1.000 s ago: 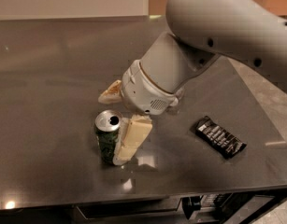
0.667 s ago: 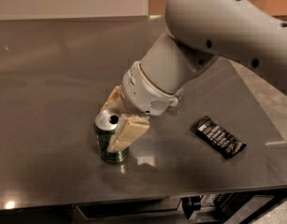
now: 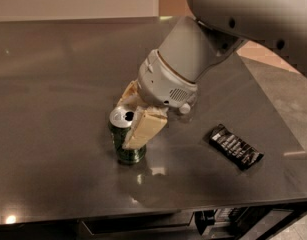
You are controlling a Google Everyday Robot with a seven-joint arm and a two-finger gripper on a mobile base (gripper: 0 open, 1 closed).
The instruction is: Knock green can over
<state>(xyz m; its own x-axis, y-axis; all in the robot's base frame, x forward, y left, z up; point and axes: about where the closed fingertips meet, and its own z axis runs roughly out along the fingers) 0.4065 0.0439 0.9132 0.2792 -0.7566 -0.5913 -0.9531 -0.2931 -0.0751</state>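
**Camera view**

- Green can (image 3: 124, 145): set on its base at the front middle of the table (image 3: 53, 84). The long axis is held upright or close to it, with the silver top turned upward and the dark opening shown on that top. It is not yet knocked over.
- Container contents: the can is the only container listed. Nothing can be made out inside the opening.
- Gripper (image 3: 125, 126): brought down onto the can from the upper right, at the end of the pale grey arm (image 3: 253, 9). The claw is nearly closed, with the can taken between its two cream fingers (image 3: 143, 129). The nearer finger is laid along the can's right side and touches it. The farther finger is placed behind the can's top. The can is squeezed.
- Dark packet (image 3: 236, 146): laid flat to the right of the can, well apart from it and near the table's right edge. Pale markings are shown on its face.
- Edges and room: a wide stretch of dark, glossy tabletop is found to the can's left and behind it. A narrower strip lies between the can and the front edge. The right edge is seen running diagonally past the packet.
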